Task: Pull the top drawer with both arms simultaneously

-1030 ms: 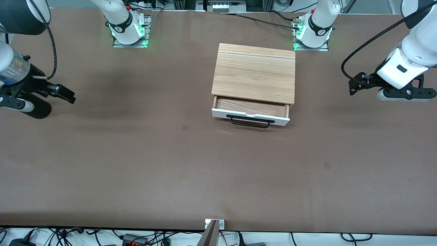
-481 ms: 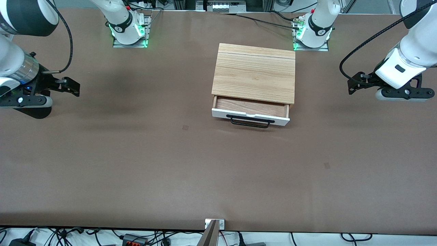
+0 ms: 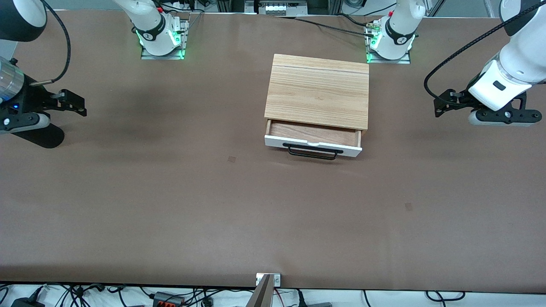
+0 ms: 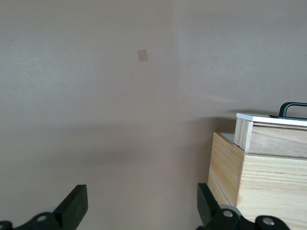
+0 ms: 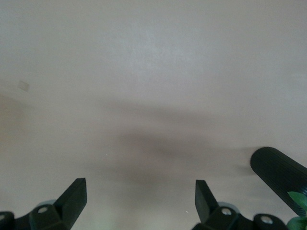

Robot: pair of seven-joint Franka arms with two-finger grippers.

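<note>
The top drawer (image 3: 313, 134) stands partly pulled out of the light wood cabinet (image 3: 318, 90), showing reddish-brown wood inside, its white front panel (image 3: 312, 146) and its black bar handle (image 3: 314, 152). Nothing touches the handle. My left gripper (image 3: 441, 104) is open and empty over bare table toward the left arm's end, well apart from the cabinet. In the left wrist view (image 4: 141, 203) the drawer's corner (image 4: 271, 120) and the cabinet side (image 4: 259, 187) show. My right gripper (image 3: 76, 104) is open and empty over bare table at the right arm's end, and its wrist view (image 5: 140, 196) shows table, a black ribbed cylinder and green leaves.
The brown table (image 3: 213, 204) stretches wide around the cabinet. Small darker patches (image 3: 231, 159) mark its surface. The arm bases (image 3: 160, 38) stand along the top edge. A black ribbed cylinder (image 5: 278, 172) shows beside the right gripper. Cables lie past the table's near edge.
My right gripper has drawn back toward the right arm's end of the table and turned, away from the cabinet. The left gripper has barely shifted. The drawer has not moved.
</note>
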